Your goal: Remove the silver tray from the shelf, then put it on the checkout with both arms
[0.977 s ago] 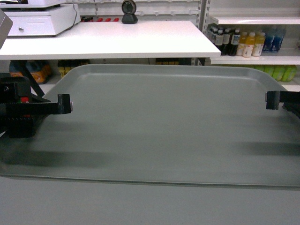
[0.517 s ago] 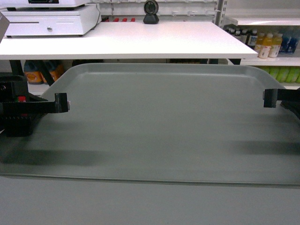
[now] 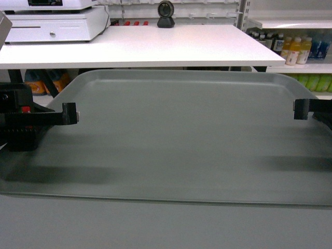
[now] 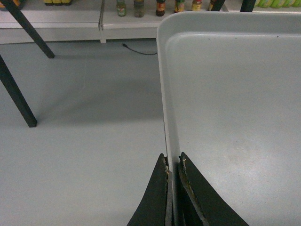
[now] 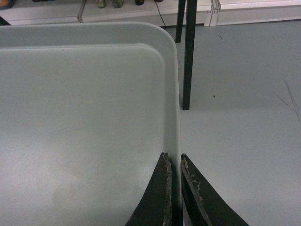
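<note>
The large rectangular grey-silver metal tray [image 3: 176, 140] with rounded corners and a low raised rim is up in the air, held level between the two black arms and filling most of the head view. On the left, the black pincer-fingered left tool [image 3: 72, 113] has its fingers pressed together on the tray's left rim; the left wrist view shows it plainly, the left tool [image 4: 173, 162] pinching the thin rim, one finger outside and one inside, grey floor [image 4: 84, 141] below. Over on the right, the right tool [image 3: 300, 109] grips the opposite edge, and the right wrist view confirms it: the right tool [image 5: 174, 160] closed tight on the right rim, just below the tray's rounded far corner. Straight ahead, beyond the tray's far edge, stands the large white table [image 3: 140, 46] on black legs, its top higher than the tray's far rim in this view. At its back sits the black round-headed scanner stand [image 3: 166, 13], and to the left a white cash drawer box [image 3: 52, 26]. Shelves with coloured bottles [image 3: 295, 49] show at far right.
</note>
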You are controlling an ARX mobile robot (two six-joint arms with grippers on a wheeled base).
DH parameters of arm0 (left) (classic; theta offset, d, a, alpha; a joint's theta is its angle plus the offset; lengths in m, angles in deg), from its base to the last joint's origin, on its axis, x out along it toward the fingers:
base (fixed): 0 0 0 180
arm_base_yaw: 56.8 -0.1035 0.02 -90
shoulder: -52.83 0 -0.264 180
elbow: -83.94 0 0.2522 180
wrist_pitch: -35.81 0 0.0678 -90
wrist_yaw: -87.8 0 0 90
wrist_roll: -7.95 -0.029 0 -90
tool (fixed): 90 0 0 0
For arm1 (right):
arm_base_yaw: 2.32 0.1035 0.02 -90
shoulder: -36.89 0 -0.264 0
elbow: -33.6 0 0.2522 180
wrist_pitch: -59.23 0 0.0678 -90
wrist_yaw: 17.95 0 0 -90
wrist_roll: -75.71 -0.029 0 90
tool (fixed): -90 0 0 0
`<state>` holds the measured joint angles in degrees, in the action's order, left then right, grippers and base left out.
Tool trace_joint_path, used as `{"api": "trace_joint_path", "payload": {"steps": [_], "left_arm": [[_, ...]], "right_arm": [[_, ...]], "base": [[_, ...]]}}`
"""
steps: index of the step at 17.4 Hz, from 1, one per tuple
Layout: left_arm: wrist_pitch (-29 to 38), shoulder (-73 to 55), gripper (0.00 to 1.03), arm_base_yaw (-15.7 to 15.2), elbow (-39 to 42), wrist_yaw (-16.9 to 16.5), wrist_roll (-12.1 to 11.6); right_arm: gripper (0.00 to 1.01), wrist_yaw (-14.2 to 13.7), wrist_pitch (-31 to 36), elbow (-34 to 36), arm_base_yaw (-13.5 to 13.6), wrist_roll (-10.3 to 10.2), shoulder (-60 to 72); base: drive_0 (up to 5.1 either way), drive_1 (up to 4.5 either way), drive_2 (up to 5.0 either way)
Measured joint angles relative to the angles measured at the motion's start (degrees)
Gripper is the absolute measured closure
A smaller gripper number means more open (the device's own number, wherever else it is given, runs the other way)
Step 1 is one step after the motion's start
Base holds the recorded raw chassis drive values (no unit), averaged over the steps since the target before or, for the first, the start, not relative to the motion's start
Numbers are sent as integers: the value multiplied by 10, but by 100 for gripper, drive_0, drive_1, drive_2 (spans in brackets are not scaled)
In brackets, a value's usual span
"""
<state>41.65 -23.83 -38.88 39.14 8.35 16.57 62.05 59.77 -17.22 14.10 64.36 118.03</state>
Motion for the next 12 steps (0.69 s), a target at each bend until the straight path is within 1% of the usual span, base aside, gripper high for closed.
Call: {"api": "trace_joint_path", "payload": {"steps": [12], "left_arm": [[-1,0,100,0,0,0,0]], "right_arm": [[99,0,-2,0,0,0,1]], "base": [[2,433,-428]]}}
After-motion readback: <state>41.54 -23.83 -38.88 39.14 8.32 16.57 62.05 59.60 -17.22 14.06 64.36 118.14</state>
